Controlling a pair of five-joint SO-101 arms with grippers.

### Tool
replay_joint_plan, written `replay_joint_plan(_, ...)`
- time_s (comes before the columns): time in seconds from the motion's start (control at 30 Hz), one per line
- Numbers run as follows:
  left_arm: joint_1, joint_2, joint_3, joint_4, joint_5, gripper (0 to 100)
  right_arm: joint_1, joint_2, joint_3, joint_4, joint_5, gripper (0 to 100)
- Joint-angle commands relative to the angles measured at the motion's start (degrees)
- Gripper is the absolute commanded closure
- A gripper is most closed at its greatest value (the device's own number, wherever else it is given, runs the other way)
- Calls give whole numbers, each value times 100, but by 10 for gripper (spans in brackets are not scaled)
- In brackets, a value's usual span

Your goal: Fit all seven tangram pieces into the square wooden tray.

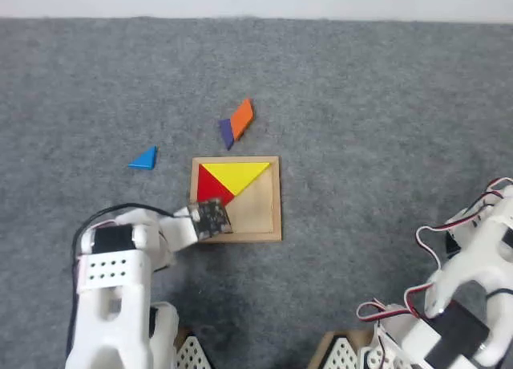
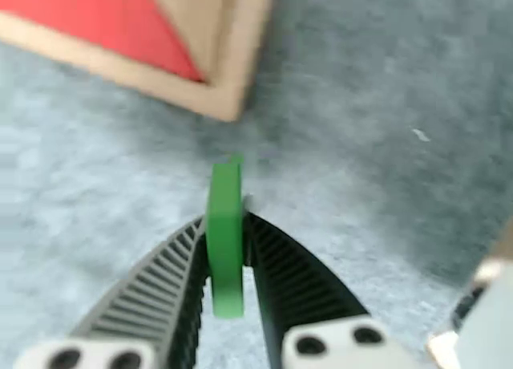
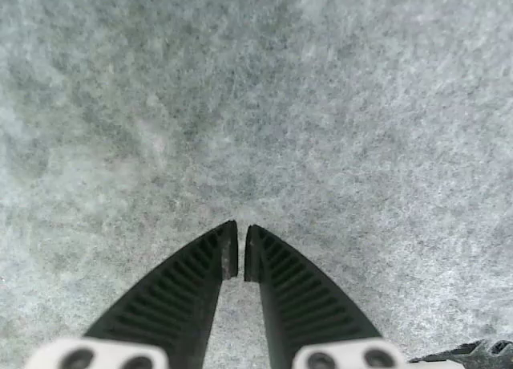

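tangram tray part filled, green piece in left gripper

square wooden tray (image 1: pixel 276 196) is sitting mid-table on grey felt (image 1: pixel 385 104). yellow triangle (image 1: pixel 234 175) is lying along its far edge. red triangle (image 1: pixel 210 189) is lying against its left side, touching the yellow one. the remaining floor is showing bare wood. left gripper (image 2: pixel 225 223) is hanging at the tray's near left corner, fingers clamping a thin green piece (image 2: pixel 225 261) held on edge, above the felt just outside that corner. blue triangle (image 1: pixel 144 158) is lying on the felt left of the tray, well apart. orange piece (image 1: pixel 242 117) and purple piece (image 1: pixel 227 133) are lying beyond the far edge, touching each other. right gripper (image 3: pixel 240 253) is hovering over felt at the near right, fingers pressed almost together, holding nothing.
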Motion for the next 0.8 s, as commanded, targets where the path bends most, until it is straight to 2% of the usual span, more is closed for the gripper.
replay_joint_plan(0.0, 44, -62, -620, -18, 659, 988, -66, -286, -264, -75, 79, 967)
replay_joint_plan(0.17, 413, -53, -1226, 88, 1793, 989, -92, -286, -264, -75, 79, 967)
replay_joint_plan(0.3, 1433, 167, -1938, 633, 2725, 990, -92, -277, -255, -75, 79, 967)
replay_joint_plan(0.4, 2040, 897, -2598, 844, 3244, 990, -84, -277, -255, -66, 79, 967)
replay_joint_plan(0.57, 2400, 2927, -3732, 985, 3464, 990, -84, -277, -255, -57, 79, 967)
replay_joint_plan(0.77, 2444, 4756, -4585, 607, 3560, 990, -92, -277, -255, -66, 79, 967)
